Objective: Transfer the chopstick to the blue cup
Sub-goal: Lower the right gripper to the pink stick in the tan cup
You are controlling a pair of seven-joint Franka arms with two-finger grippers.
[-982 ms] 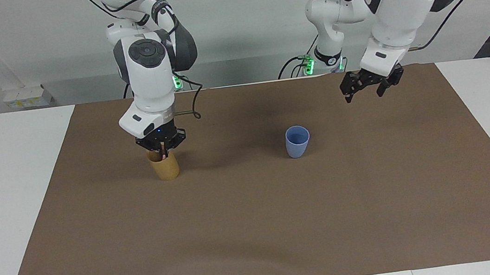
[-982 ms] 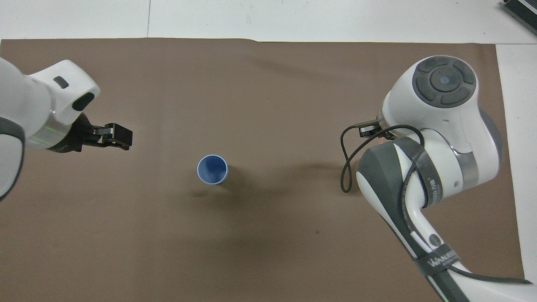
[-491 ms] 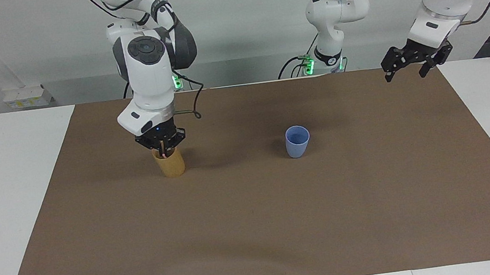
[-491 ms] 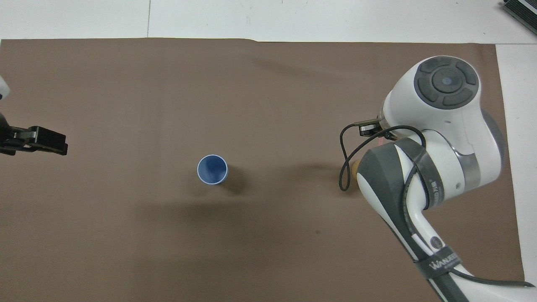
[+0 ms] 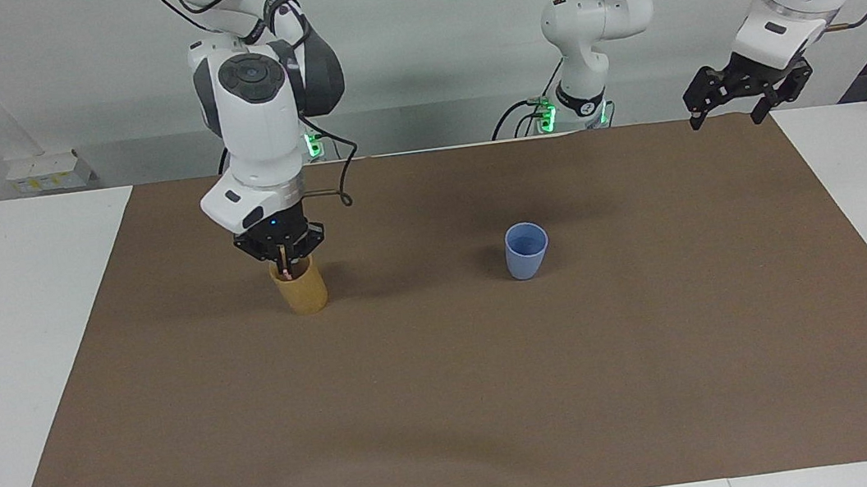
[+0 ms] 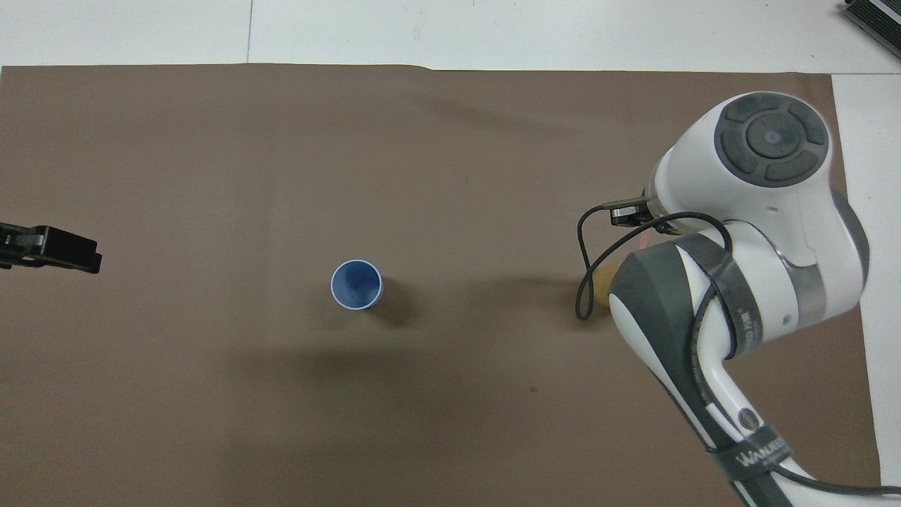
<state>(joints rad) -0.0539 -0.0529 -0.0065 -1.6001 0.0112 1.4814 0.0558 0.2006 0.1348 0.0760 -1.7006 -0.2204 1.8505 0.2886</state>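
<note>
The right hand (image 5: 283, 255) hangs just above the mouth of a tan holder (image 5: 301, 286), which stands upright on the brown mat (image 5: 451, 390) toward the right arm's end of the tabletop (image 5: 6, 329). Its fingertips are pressed together on the chopstick (image 5: 285, 268), a thin pale pink stick whose upper part runs up into the hand while its lower part still reaches down inside the holder. Nothing else shows in the holder. In the overhead view the right arm covers nearly all of the holder, so only a sliver of tan shows beside the arm's dark cable.

The blue cup (image 5: 526, 249) stands upright on the mat near the middle of the tabletop, well apart from the holder and about as far from the robots as it. Its open mouth faces up, and the overhead view looks straight into it: only its blue bottom shows inside.

The left hand (image 5: 745, 90) waits in the air over the mat toward the left arm's end, with its fingers spread apart and nothing between them. In the overhead view only its dark tip (image 6: 49, 248) reaches into the edge.
</note>
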